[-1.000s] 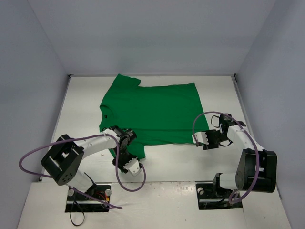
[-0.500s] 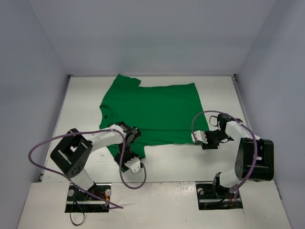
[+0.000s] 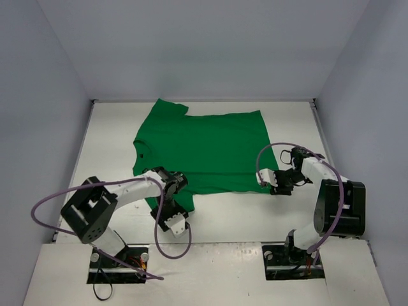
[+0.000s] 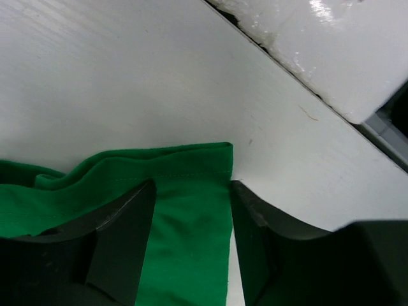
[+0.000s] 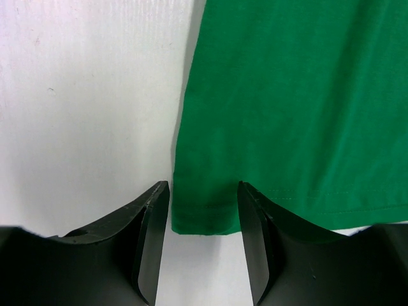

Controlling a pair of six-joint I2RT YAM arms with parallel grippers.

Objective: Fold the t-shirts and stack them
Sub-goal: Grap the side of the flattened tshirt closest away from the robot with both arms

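One bright-green t-shirt (image 3: 204,146) lies spread flat on the white counter (image 3: 111,137), toward the far middle. It is not folded yet. It looks soft, thin and light, so it will likely droop and wrinkle when lifted, and it may slide on the smooth top. The best places to take hold seem to be its two near corners, pinched at the hem.

The left claw (image 4: 191,191) sits at the near left corner with its fingers apart, and the cloth edge lies loose between them. The right claw (image 5: 203,191) sits at the near right corner. Its fingers are apart too, with the corner between them but not pinched.

The counter is plain and smooth. Pale walls (image 3: 204,51) close it in on the left, right and far sides, so there is little room past the shirt's far edge.
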